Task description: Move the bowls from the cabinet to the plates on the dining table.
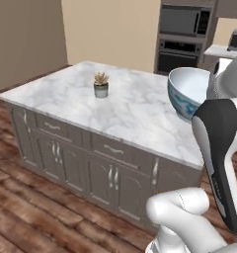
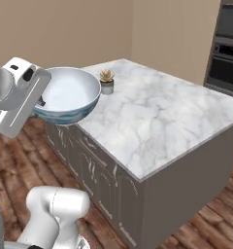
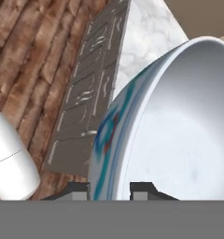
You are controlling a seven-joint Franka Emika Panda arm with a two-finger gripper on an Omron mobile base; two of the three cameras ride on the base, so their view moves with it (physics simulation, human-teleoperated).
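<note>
- The floor [image 1: 21, 207] was brown wood planks, running along the left of the left base view under the island.
- The island [image 1: 135, 111] had a white, grey-veined marble top over grey panelled drawers and doors with silver pulls [image 1: 113, 149].
- A small plant [image 1: 101, 84] in a grey pot stood upright on the marble, toward the far left part of the top, well apart from everything else; in the right base view the same plant [image 2: 107, 80] sat just past the bowl's rim.
- A wall oven [image 1: 182, 37] stood against the beige back wall, beyond the island.
- The bowl [image 1: 187, 92], white inside with a blue pattern outside, hung in the air at the right of the left base view, over the near right edge of the island and clear of the marble.
- In the right base view the bowl [image 2: 69, 95] was upright, tilted slightly, at the near left corner of the island, above the cabinet fronts.
- The gripper [image 3: 112, 190] was clamped on the bowl's rim: in the hand view one finger [image 3: 75, 190] was outside the patterned wall and the other inside the white hollow.
- In the hand view the bowl [image 3: 179, 130] took up the right side, with the island's grey front and wood floor to its left.
</note>
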